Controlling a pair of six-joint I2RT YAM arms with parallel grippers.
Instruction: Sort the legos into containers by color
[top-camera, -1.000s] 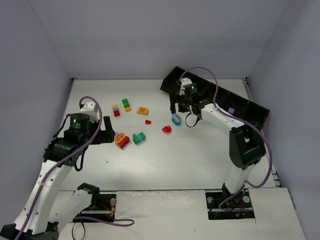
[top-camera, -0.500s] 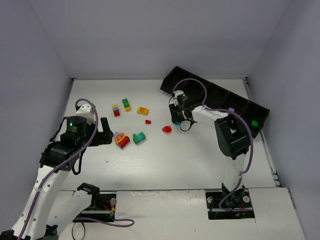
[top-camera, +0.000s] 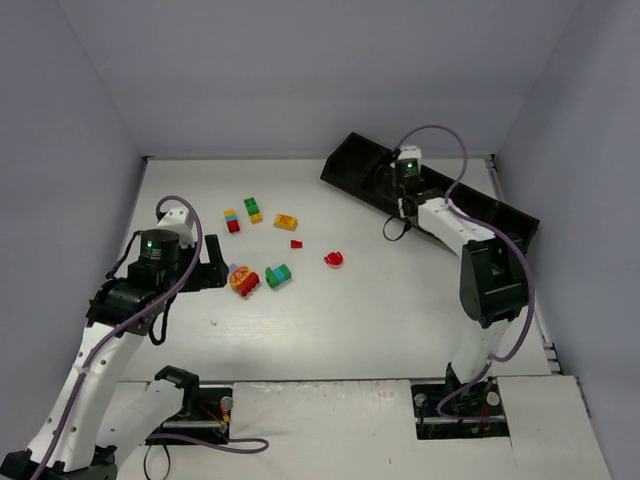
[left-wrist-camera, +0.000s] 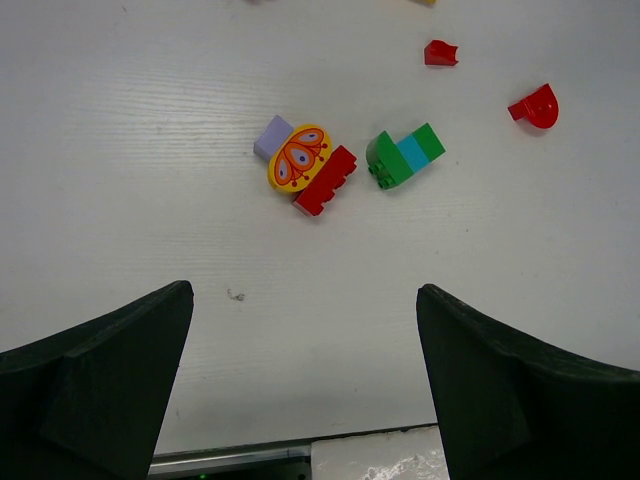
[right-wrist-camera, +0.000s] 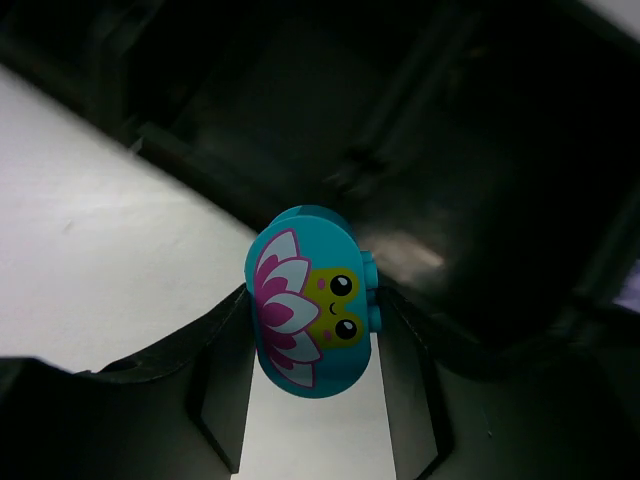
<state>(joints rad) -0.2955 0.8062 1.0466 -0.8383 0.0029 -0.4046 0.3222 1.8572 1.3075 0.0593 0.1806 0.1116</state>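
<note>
A: right jaws?
B: clamped on the teal lego (right-wrist-camera: 312, 315), one finger on each flank, printed face toward the wrist cam. It hangs at the near wall of the black tray (right-wrist-camera: 250, 150), with an open compartment just ahead. Can't tell which one.
A: left jaws?
B: wide open, holding nothing, above the surface (left-wrist-camera: 150, 120). yellow-red-purple stack (left-wrist-camera: 305, 165) is dead ahead, green-teal brick (left-wrist-camera: 403, 157) just right of it. Left arm is nearer both.
</note>
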